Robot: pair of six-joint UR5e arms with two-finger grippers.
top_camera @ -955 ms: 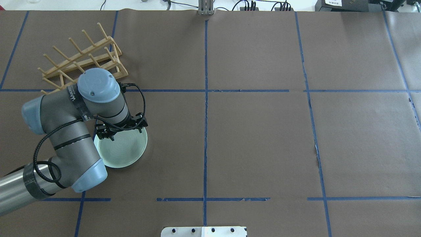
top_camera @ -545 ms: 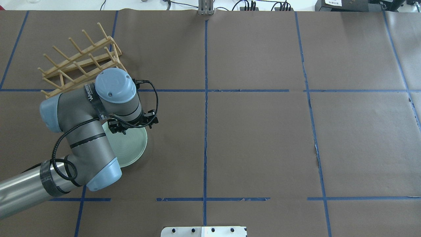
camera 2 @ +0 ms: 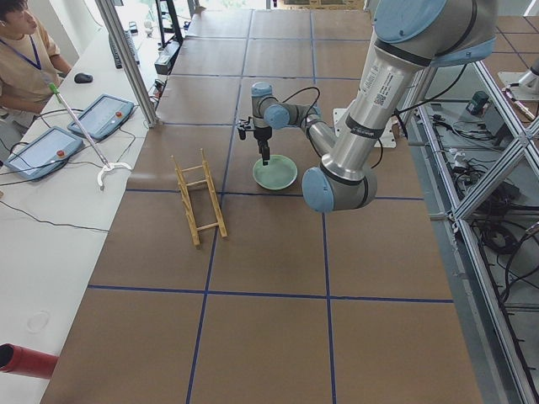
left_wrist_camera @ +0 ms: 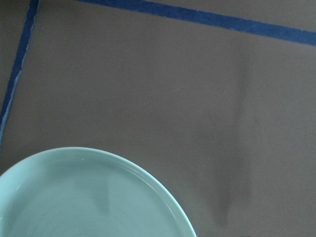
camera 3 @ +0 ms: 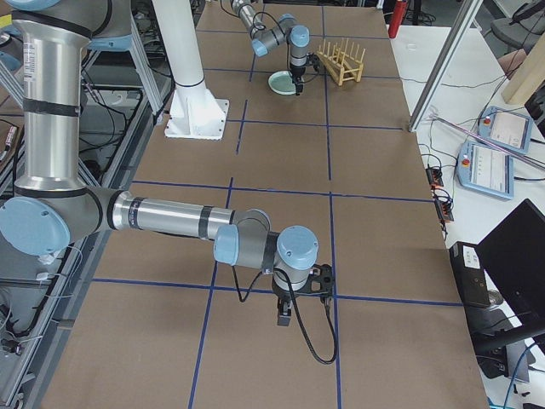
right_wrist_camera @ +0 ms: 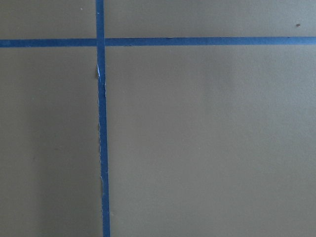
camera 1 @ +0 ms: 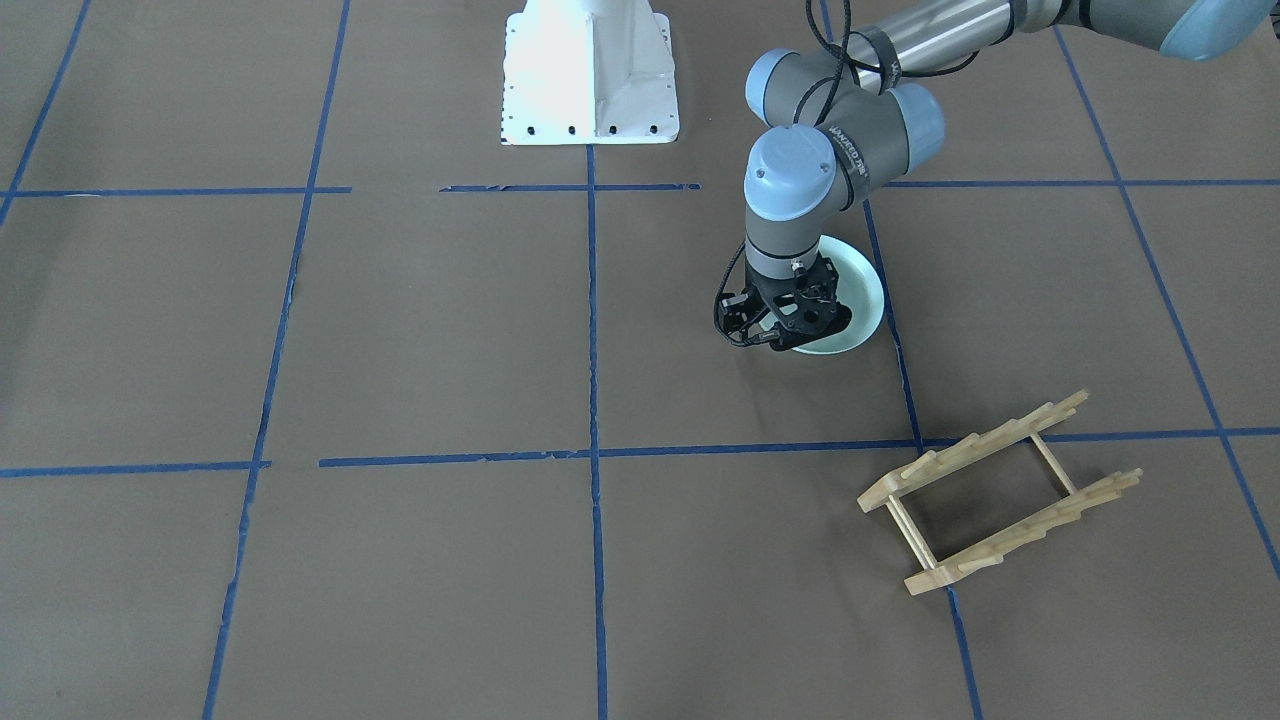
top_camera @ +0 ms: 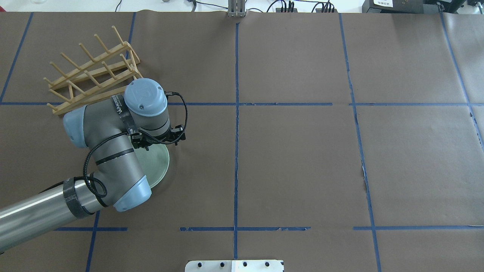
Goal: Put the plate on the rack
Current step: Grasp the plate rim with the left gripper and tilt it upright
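Observation:
The pale mint-green plate (top_camera: 157,166) lies flat on the brown table; it also shows in the front view (camera 1: 855,290) and fills the lower left of the left wrist view (left_wrist_camera: 74,197). The light-wood rack (top_camera: 90,73) stands beyond it at the far left, empty, seen too in the front view (camera 1: 1000,490). My left gripper (camera 1: 790,335) points down over the plate's far rim, fingers apparently apart, holding nothing. My right gripper (camera 3: 285,317) hangs low over bare table far from both; it is open.
The table is covered in brown paper with a blue tape grid (top_camera: 236,113). The white robot base (camera 1: 588,75) stands at the near side. An operator (camera 2: 25,50) sits beyond the far edge with tablets and cables.
My left arm has shifted a little to the right, keeping the gripper over the plate's far side. The plate and rack have not moved.

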